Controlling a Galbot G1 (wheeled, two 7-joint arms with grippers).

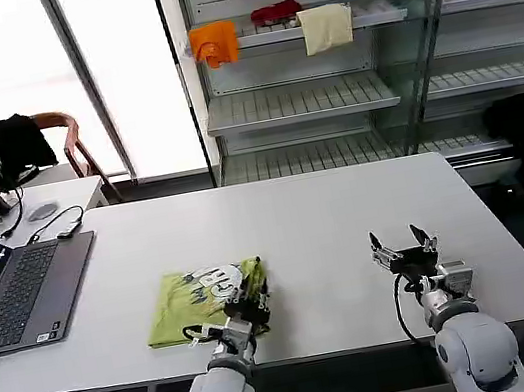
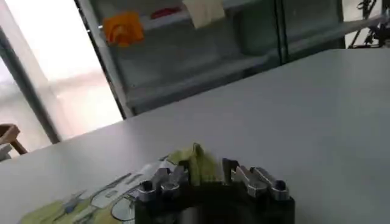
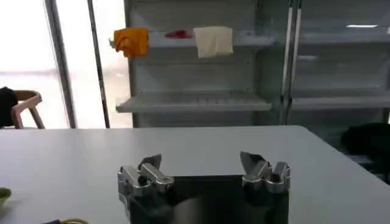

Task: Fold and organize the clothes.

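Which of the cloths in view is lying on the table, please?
The lime T-shirt, by the left tool; the orange, red and cream cloths are on the shelf.

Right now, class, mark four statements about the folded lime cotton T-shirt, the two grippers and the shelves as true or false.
1. The lime yellow-green cotton T-shirt lies folded on the white table. True.
2. The right gripper grips the shirt. False: it is open over bare table.
3. The left gripper is at the shirt's edge. True.
4. The orange cloth lies on the table. False: it hangs from a shelf.
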